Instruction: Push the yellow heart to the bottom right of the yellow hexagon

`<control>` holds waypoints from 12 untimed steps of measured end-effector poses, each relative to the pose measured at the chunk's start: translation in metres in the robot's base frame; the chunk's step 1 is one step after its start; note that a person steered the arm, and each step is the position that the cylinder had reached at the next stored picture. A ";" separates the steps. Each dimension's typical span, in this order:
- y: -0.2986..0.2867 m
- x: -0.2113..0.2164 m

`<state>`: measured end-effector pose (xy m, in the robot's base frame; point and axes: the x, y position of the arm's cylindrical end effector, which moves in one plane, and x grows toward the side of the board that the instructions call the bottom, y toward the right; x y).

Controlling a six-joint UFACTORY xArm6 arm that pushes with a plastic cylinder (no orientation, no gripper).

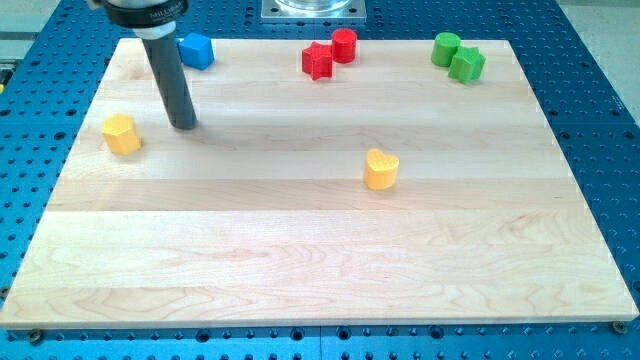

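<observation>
Nearest the camera is the bare lower edge of the wooden board (320,290), and the first block up from it is the yellow heart (381,169), standing alone a little to the view's right of the board's middle. Taking that heart as the landmark, the yellow hexagon (121,134) sits far off to the view's left and slightly higher, near the board's left edge, so the two are well apart and the task looks barely begun: the heart would have to travel nearly half the board's width to end just below and right of the hexagon. My tip (184,126) rests on the wood just right of the hexagon and well to the left of the heart, touching neither; I judge it would need to come round to the heart's far right side to push it leftward. Up and left of the heart, along the top edge, lie a red star (317,62) touching a red cylinder (344,45); further left is a blue cube (197,50), and up to the right a green cylinder (445,48) pressed against a green block (467,65), all out of the likely path. No jaws exist on this rod. Faint lettering rings the rod's collar but is too small to read.
</observation>
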<state>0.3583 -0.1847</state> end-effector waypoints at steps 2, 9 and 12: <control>-0.039 0.024; 0.235 0.074; 0.191 0.197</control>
<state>0.5555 0.0066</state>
